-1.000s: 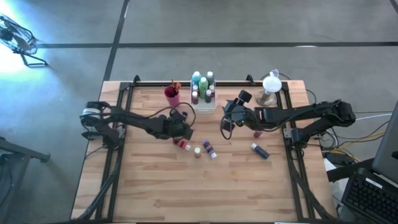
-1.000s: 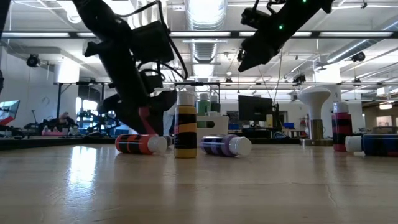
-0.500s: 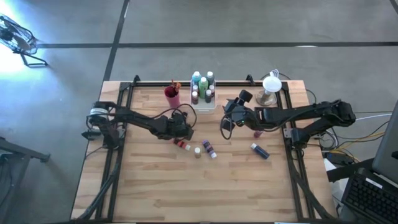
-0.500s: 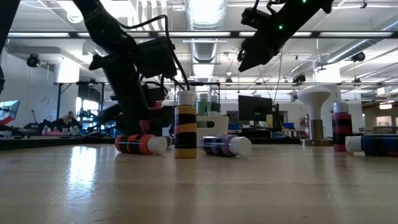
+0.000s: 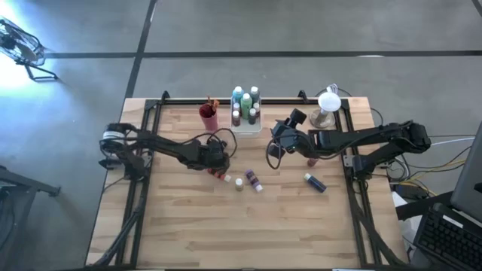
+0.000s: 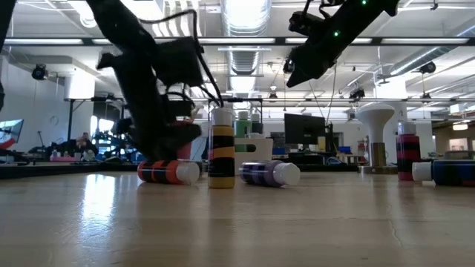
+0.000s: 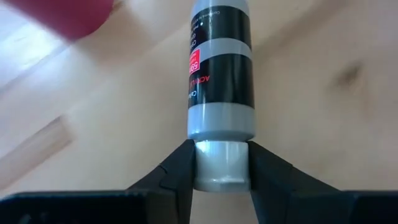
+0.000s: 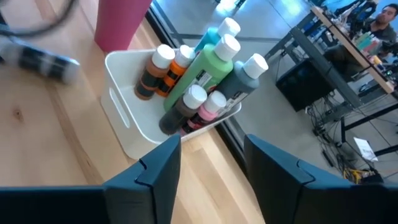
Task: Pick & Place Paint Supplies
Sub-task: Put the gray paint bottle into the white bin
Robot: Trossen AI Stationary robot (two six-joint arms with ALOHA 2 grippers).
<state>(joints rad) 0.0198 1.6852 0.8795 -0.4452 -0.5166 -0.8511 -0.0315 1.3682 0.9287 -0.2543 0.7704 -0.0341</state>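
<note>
My left pincer (image 7: 221, 165) pinches the grey bottle (image 7: 221, 74) by its slippery white cap (image 7: 221, 163); it feels light and hard, and my right pincer (image 8: 211, 163) hangs open, holding nothing.

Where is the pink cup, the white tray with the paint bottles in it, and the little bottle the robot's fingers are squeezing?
magenta cup (image 5: 208, 114): high view, on its rim.
white tray (image 8: 124, 118): right wrist view, on its near wall.
grey paint bottle (image 7: 221, 68): left wrist view, on its label; the left gripper's fingers (image 7: 177, 174) clamp its cap.

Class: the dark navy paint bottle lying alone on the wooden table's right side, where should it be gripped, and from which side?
Grip the dark navy paint bottle across its round body, coming straight down: it lies flat with clear table around it.
</note>
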